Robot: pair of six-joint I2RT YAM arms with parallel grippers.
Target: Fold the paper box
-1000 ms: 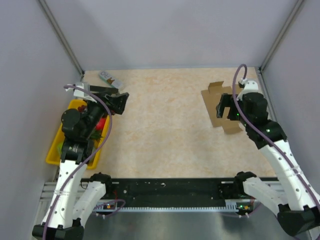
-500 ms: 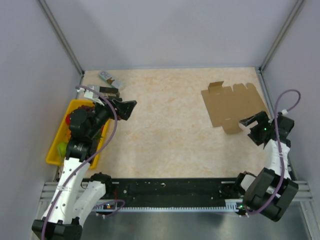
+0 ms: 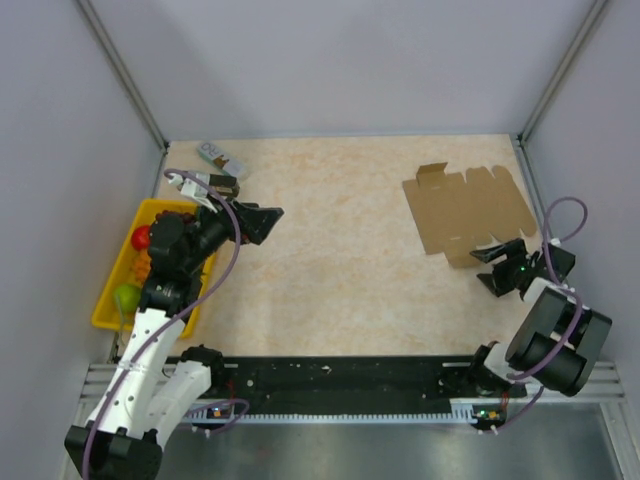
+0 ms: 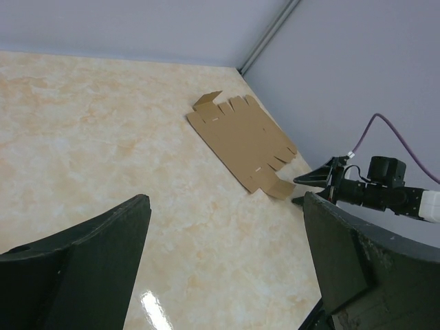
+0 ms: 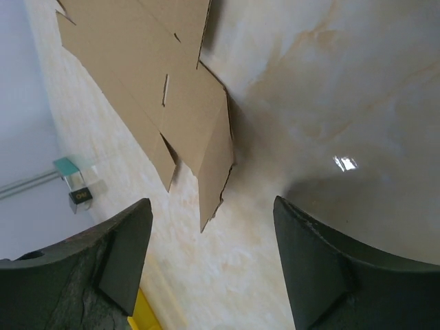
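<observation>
Plain brown die-cut cardboard sheet of the paper box [image 3: 465, 208] at the upper right of the overhead view, lying unfolded on the pale marbled surface [image 3: 340, 270], with one small near flap [image 5: 214, 161] lifted slightly off it. Right tool [image 3: 493, 268] low at the right edge, just beside that flap, spread and pinching nothing. Left tool [image 3: 262, 222] at centre left, well apart from the sheet, spread wide and likewise empty. Best to come in low under the raised flap, pinch close to its crease, and bring the other tool across to pin the sheet so as not to drag it. Against the frame a second earlier: right arm no longer over the sheet but drawn back toward the lower right; left tool shifted a little toward the centre; sheet in the same spot.
</observation>
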